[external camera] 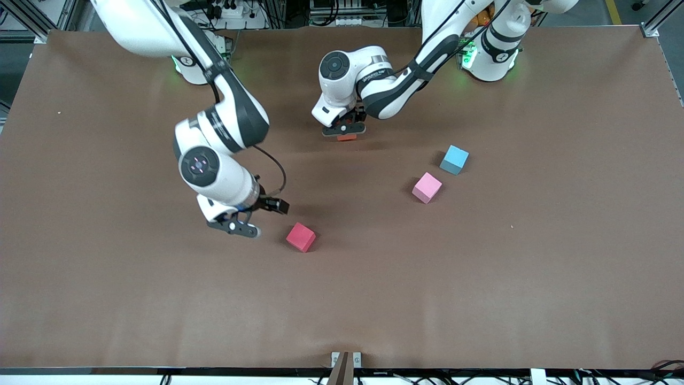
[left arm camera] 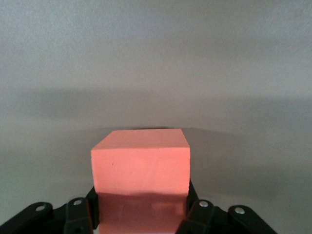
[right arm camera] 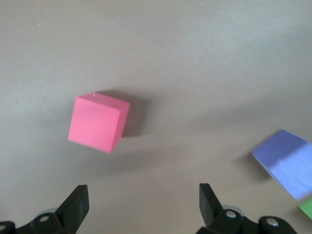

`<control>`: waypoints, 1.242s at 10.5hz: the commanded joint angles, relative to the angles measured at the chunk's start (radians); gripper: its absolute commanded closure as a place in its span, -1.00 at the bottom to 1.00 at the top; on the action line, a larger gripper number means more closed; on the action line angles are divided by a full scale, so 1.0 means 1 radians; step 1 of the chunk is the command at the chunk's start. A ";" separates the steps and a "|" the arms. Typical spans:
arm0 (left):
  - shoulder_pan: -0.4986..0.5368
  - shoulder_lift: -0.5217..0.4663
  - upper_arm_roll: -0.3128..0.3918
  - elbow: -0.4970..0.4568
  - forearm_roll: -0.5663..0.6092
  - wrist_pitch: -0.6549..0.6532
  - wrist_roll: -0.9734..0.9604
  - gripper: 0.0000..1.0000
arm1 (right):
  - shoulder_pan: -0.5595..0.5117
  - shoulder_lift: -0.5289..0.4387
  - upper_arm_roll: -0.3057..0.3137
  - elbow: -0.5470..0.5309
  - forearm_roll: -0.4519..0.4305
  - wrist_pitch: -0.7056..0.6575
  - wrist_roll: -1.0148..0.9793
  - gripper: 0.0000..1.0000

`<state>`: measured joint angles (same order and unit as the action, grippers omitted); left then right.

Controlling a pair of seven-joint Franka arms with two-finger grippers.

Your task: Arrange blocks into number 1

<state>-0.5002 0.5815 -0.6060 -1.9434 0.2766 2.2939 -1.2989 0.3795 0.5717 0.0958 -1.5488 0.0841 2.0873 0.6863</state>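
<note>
Near the arms' bases, mid-table, the left gripper (external camera: 345, 130) pinches the orange block (left arm camera: 141, 173), a matte foam cube, faces square to its fingers, apparently just above the table (external camera: 481, 278). The right gripper (external camera: 243, 220), spread wide, hangs beside the red block (external camera: 300, 237), which sits corner-on to the front camera.

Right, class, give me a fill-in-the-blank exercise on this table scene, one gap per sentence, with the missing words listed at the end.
1. The left gripper is shut on the ____ block.
2. The right gripper is ____, with nothing between its fingers.
3. The red block lies ____ to the front camera than the pink block.
4. Beside the pink block sits a light ____ cube.

Missing words: orange; open; nearer; blue
</note>
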 commanded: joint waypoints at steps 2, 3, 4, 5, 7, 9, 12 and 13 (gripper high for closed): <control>0.002 -0.003 0.003 -0.028 0.032 0.016 -0.028 1.00 | 0.016 0.154 0.007 0.170 -0.032 0.049 0.154 -1.00; 0.000 -0.003 0.003 -0.037 0.033 0.016 -0.028 1.00 | 0.031 0.174 0.007 0.171 -0.040 0.098 0.207 -1.00; 0.000 -0.003 0.003 -0.038 0.033 0.018 -0.028 1.00 | 0.036 0.191 0.007 0.182 -0.046 0.115 0.244 -1.00; 0.000 -0.003 0.003 -0.038 0.035 0.022 -0.028 1.00 | 0.047 0.210 0.005 0.206 -0.047 0.114 0.280 -1.00; 0.000 -0.003 0.003 -0.038 0.035 0.041 -0.030 1.00 | 0.077 0.266 -0.004 0.263 -0.098 0.114 0.356 -1.00; 0.000 -0.003 0.003 -0.040 0.036 0.061 -0.030 1.00 | 0.094 0.298 -0.011 0.283 -0.126 0.115 0.397 -1.00; 0.000 -0.005 0.002 -0.042 0.036 0.064 -0.028 1.00 | 0.096 0.313 -0.018 0.283 -0.130 0.117 0.404 -1.00; 0.000 -0.003 0.000 -0.042 0.036 0.064 -0.028 1.00 | 0.096 0.321 -0.022 0.283 -0.130 0.125 0.429 -1.00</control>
<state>-0.4996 0.5840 -0.6020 -1.9725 0.2802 2.3394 -1.2989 0.4725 0.8642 0.0787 -1.3032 -0.0243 2.2129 1.0663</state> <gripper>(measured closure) 0.366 0.000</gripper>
